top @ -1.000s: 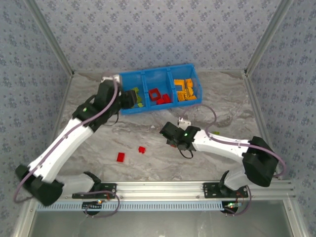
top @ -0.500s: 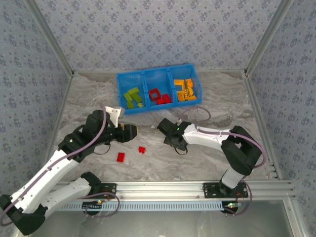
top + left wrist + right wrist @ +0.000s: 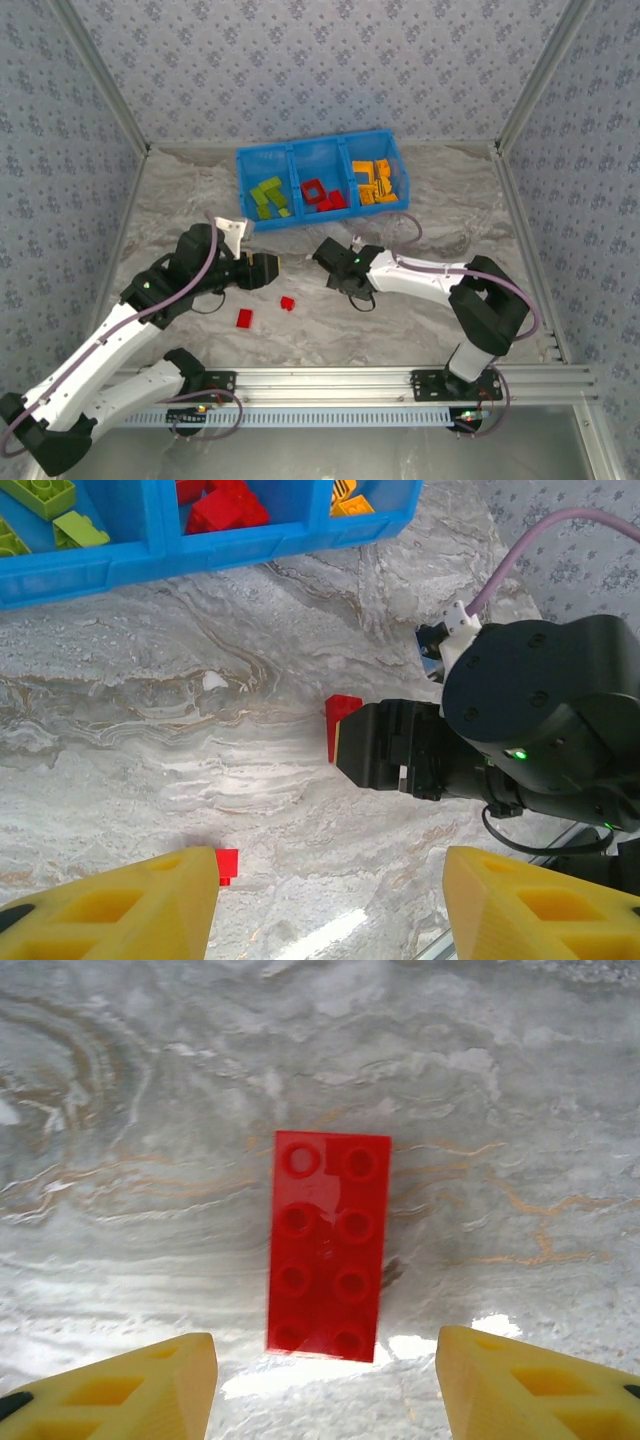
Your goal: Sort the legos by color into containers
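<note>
One brick (image 3: 328,1245), mid-frame, is straddled by the wide right gripper (image 3: 325,1345).
Off-centre closing could skew it; the wide left gripper (image 3: 330,870) nearby could be struck.

Quick status on my end. The left arm (image 3: 110,335) is folded back to an elbow at the near left corner, and its forearm climbs toward the middle. The left gripper (image 3: 264,270) points right. On its wrist cam the yellow fingers (image 3: 110,905) sit well apart, so those jaws are open.

The right arm (image 3: 440,277) kinks hard at the elbow on the right, and its forearm stretches low and leftward. The right gripper (image 3: 328,258) is aimed down at a red brick, near the left one but not touching it. Its fingers (image 3: 540,1385) are spread wide too, pointing down at the table.
</note>
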Available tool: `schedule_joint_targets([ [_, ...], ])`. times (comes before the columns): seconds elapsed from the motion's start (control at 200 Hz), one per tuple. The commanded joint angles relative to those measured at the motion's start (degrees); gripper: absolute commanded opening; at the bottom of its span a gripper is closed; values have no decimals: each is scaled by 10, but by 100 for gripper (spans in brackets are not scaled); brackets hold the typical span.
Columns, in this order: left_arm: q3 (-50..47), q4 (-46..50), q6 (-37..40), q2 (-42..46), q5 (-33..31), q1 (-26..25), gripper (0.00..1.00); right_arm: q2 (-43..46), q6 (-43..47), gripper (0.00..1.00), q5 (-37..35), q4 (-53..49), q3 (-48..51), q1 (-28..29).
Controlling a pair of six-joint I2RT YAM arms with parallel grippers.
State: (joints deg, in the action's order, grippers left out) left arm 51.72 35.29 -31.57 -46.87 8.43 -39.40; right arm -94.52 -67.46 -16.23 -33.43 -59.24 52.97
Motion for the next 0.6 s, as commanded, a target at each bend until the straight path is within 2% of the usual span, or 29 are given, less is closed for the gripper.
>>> schedule_joint_targets([
  [0.0,-12,-26,-10,12,15,0,62,14,-1,63,-26,-29,-8,5],
  [0.255,-25,-33,-14,43,41,-1,62,-38,12,65,27,14,-8,-30],
  [0.405,-18,4,-16,54,30,-1,63,-74,22,61,43,25,-21,-39],
  [0.49,-20,15,-22,59,29,-1,62,-85,22,54,41,25,-22,-42],
  [0.595,-29,15,-27,70,25,-1,63,-87,22,39,36,26,-21,-43],
])
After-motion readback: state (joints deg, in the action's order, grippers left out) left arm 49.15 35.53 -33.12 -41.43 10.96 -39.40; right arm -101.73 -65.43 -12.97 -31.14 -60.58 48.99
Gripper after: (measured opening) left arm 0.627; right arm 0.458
